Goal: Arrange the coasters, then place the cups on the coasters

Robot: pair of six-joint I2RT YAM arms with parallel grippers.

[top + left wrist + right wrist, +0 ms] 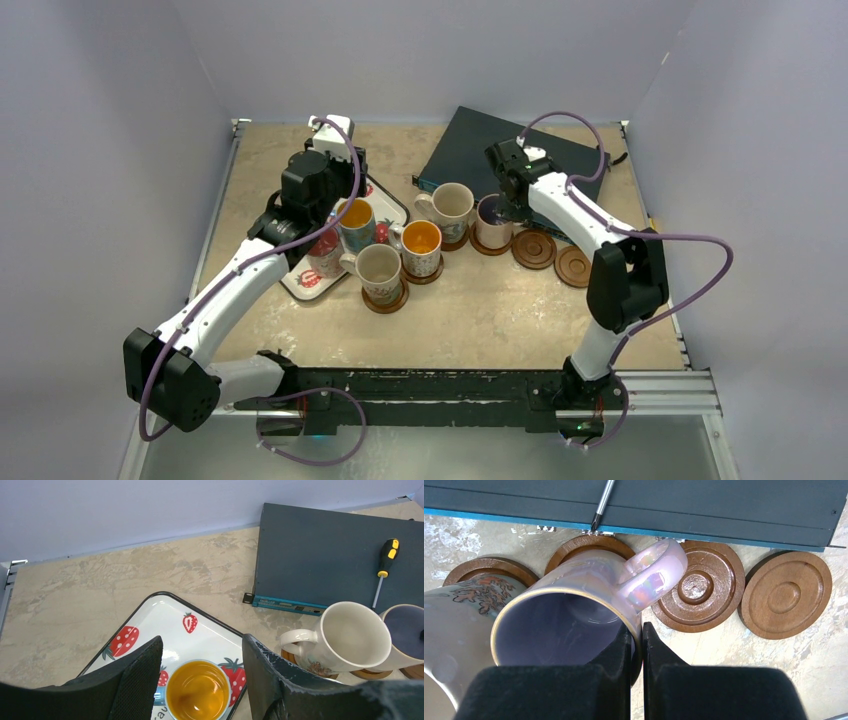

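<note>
Right fingers (614, 680) pinch the wall of the pearly pink ceramic mug (589, 580), one inside and one outside (a rim grip keeps it upright), over the round dark-brown wooden coaster (586, 542) just beyond them. Left fingers (137, 675) stand part open, high above the orange-lined blue mug (197, 690) on the white strawberry-print tray (170, 615).

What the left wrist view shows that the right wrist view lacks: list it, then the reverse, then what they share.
Left wrist only: the strawberry tray, the orange-lined cup standing on it, and the open left pincer framing that cup.
Right wrist only: two bare coasters, and the right pincer shut on the rim of the pink mug.
Both: the pink mug, the cream mug beside it, the dark box and the screwdriver.
</note>
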